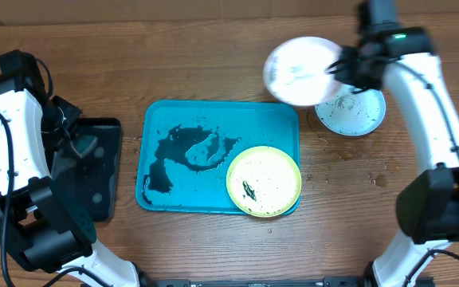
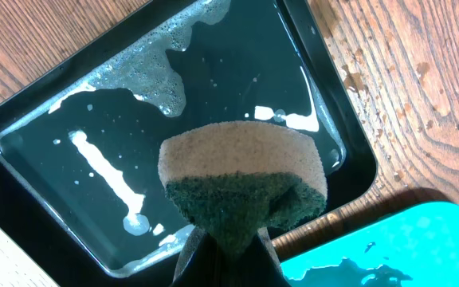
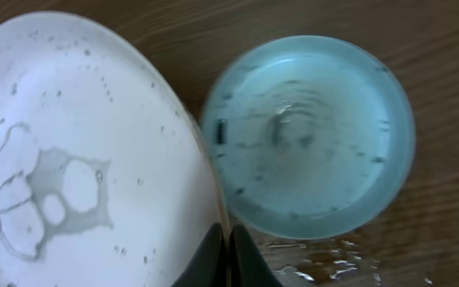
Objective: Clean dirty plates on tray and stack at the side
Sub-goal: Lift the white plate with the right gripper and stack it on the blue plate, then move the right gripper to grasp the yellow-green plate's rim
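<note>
**Setting the white plate on the teal one**

The right end effector (image 1: 343,68) is clenched on the right rim of the white plate (image 1: 297,70) and holds it above the surface, beyond the tray's (image 1: 156,119) far right corner. The teal plate (image 1: 355,113) lies just beside it on the surface, and their edges overlap from overhead.

To stack well, I would bring the white plate sideways until the two centres agree, keep it level, lower it, and only then let go. It is wet, so it may slip.

The plate is round and has no long axis. Its face points up, nearly level.

The yellow plate (image 1: 264,181) waits on the tray. The left end effector (image 2: 225,243) grasps a sponge (image 2: 241,163) over the black tray (image 2: 358,171).
</note>
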{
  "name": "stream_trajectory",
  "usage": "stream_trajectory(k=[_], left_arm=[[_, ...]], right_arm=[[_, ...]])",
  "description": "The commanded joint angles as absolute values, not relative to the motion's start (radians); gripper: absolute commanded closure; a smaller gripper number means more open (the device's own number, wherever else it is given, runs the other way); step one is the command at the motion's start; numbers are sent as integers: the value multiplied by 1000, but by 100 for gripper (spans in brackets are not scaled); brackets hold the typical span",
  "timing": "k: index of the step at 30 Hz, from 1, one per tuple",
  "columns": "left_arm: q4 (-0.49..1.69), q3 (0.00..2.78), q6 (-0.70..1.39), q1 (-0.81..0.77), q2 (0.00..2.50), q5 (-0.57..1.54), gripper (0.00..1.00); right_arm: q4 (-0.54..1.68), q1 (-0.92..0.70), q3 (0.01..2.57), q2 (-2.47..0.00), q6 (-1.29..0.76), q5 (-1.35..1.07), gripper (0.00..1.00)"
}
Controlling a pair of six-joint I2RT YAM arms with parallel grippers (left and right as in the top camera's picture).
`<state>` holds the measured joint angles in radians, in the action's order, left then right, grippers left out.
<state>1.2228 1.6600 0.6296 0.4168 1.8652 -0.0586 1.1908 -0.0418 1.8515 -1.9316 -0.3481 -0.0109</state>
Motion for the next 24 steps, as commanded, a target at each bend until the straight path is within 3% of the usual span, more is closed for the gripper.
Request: stream_trajectory(k=[1, 7, 13, 15, 17, 20, 24], left_arm=[[1219, 1657, 628, 414, 1872, -51, 96], [1210, 1657, 628, 412, 1872, -51, 96], [1205, 1657, 628, 411, 1872, -50, 96], [1205, 1657, 628, 411, 1872, -50, 96], [1205, 1657, 628, 411, 1872, -50, 96], [1204, 1657, 628, 411, 1872, -49, 96], [1203, 1657, 628, 411, 1872, -30, 96]], right_arm=[[1211, 71, 1825, -1947, -371, -78, 96], [1131, 207, 1669, -1947, -370, -69, 96], [1005, 232, 1556, -1948, -371, -70, 96], [991, 229, 1539, -1949, -371, -70, 87], [991, 220, 1533, -1949, -370, -70, 70], [996, 201, 1532, -1949, -336, -97, 57], [1013, 141, 1533, -1947, -301, -169, 54]])
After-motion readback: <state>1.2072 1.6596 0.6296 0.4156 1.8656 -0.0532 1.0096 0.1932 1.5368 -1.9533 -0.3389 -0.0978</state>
